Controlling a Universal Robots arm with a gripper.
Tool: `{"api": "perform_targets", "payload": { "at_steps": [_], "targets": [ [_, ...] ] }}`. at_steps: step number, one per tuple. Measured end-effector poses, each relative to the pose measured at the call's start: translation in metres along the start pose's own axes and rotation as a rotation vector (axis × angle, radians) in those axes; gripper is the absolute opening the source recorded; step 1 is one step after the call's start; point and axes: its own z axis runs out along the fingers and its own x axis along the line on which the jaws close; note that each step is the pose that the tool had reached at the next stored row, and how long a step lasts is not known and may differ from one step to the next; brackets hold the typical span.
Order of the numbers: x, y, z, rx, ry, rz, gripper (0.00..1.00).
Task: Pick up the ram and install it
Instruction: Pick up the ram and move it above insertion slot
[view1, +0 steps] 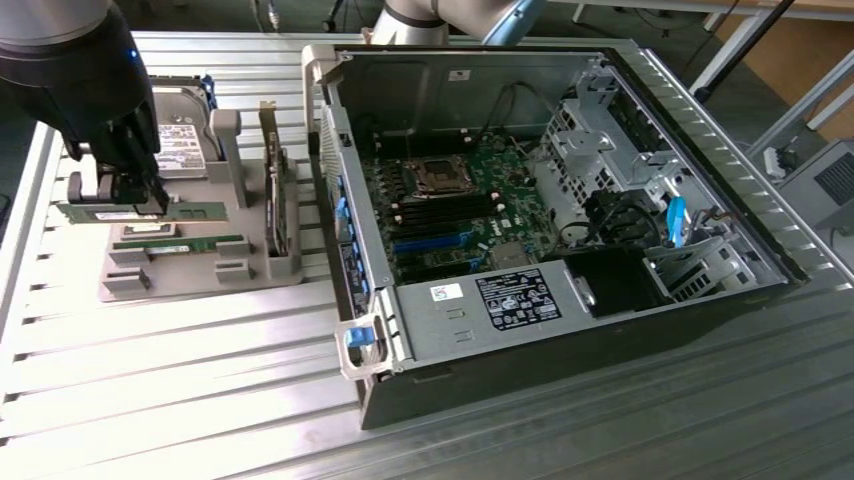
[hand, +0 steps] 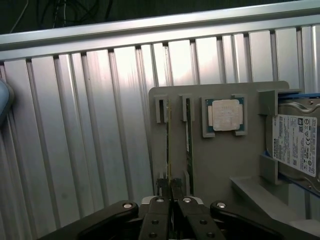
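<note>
The ram (view1: 200, 212) is a long green stick held on edge in the air above the grey holder (view1: 200, 280), at the exterior view's left. My black gripper (view1: 134, 205) comes down over its middle and is shut on it. In the wrist view the fingertips (hand: 161, 186) pinch the ram's thin top edge (hand: 167, 150), which runs in line with its end slot. The stick is lifted clear of the holder. A second green stick (view1: 180, 243) (hand: 189, 140) lies in the holder below it.
The holder also carries a square silver processor (hand: 225, 115) and a hard drive (hand: 297, 145) (view1: 180, 145). An open computer case (view1: 747, 230) with its motherboard (view1: 454, 220) lies at the exterior view's right. Everything rests on a ribbed metal table (view1: 174, 380).
</note>
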Motion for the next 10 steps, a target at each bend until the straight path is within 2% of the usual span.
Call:
{"api": "perform_targets", "payload": {
  "at_steps": [10],
  "targets": [
    [-0.0002, -0.0002, -0.0092, 0.0, 0.0, 0.0, 0.11]
  ]
}}
